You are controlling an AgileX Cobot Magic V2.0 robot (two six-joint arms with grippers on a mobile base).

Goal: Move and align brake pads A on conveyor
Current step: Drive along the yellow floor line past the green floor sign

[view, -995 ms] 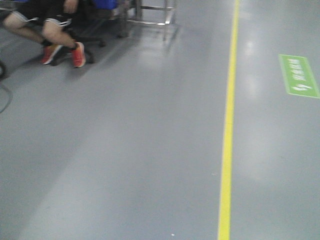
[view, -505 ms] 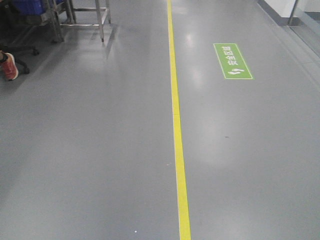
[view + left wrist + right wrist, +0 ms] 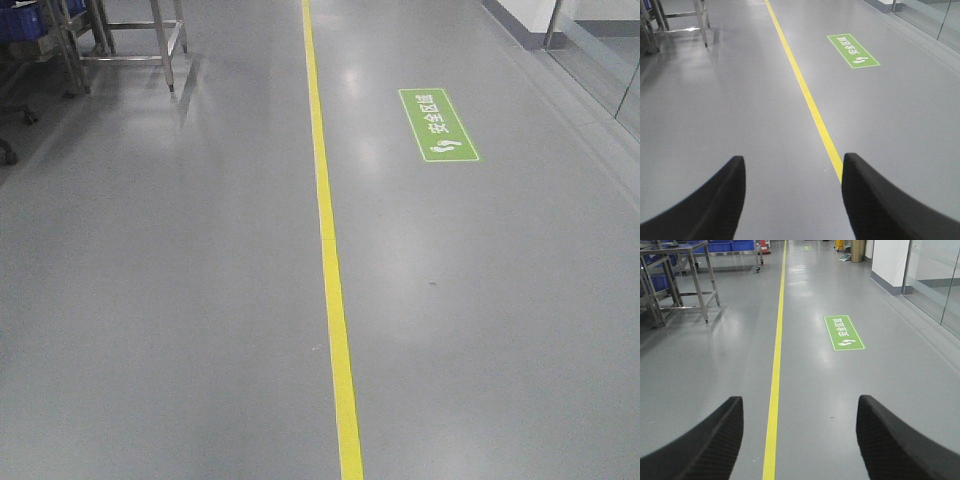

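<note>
The brake pads A and the conveyor are out of view in every frame; only grey factory floor shows. My left gripper (image 3: 792, 167) is open, its black fingers (image 3: 715, 200) spread wide over the floor with nothing between them. My right gripper (image 3: 800, 407) is open too, its ribbed black fingers (image 3: 890, 440) far apart and empty, straddling the yellow line.
A yellow floor line (image 3: 328, 250) runs away from me down the aisle. A green floor sign (image 3: 437, 124) lies to its right. Steel table frames (image 3: 120, 40) with blue bins (image 3: 730, 246) stand at the far left. A wall and glass partition (image 3: 935, 285) run along the right.
The front view has swung: the seated person and chair slid out to the left, and the yellow line and green sign shifted left toward the middle of the frame.
</note>
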